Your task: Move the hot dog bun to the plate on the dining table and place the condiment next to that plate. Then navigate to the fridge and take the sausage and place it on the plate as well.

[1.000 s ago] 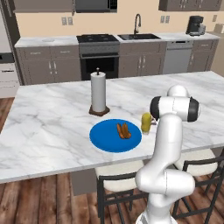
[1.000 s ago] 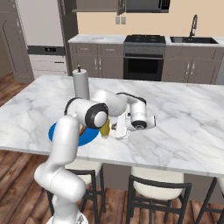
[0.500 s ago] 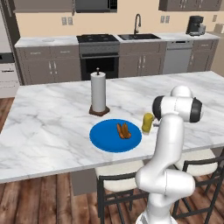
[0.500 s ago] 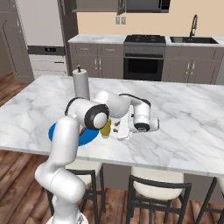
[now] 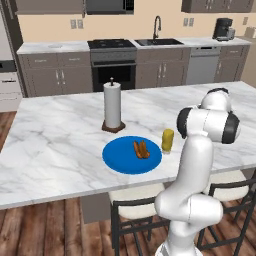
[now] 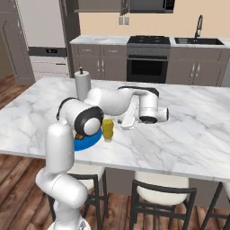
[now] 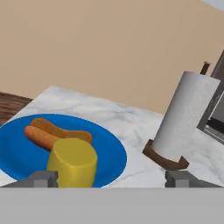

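The hot dog bun [image 5: 141, 149] lies on the blue plate [image 5: 120, 161] on the marble dining table [image 5: 60, 145]. The yellow condiment bottle [image 5: 167, 141] stands upright on the table just right of the plate. In the hand view the condiment [image 7: 72, 162] is close in front of my gripper [image 7: 113, 179], in line with the left fingertip [image 7: 43, 178], and the bun [image 7: 57, 131] and plate [image 7: 17, 153] lie behind it. The jaws stand wide open, touching nothing. From the right base view, my gripper [image 6: 123, 122] hovers just right of the condiment [image 6: 107, 129]. The sausage is on the plate with the bun.
A paper towel roll [image 5: 112, 105] on a dark stand rises behind the plate. Stools [image 6: 159, 191] line the table's near edge. Stove, sink and cabinets run along the back wall [image 5: 112, 60]. The pale fridge [image 6: 42, 27] stands at the far left.
My gripper has opened and let go of the condiment, which stays upright beside the plate. The hand has drawn back slightly to the right.
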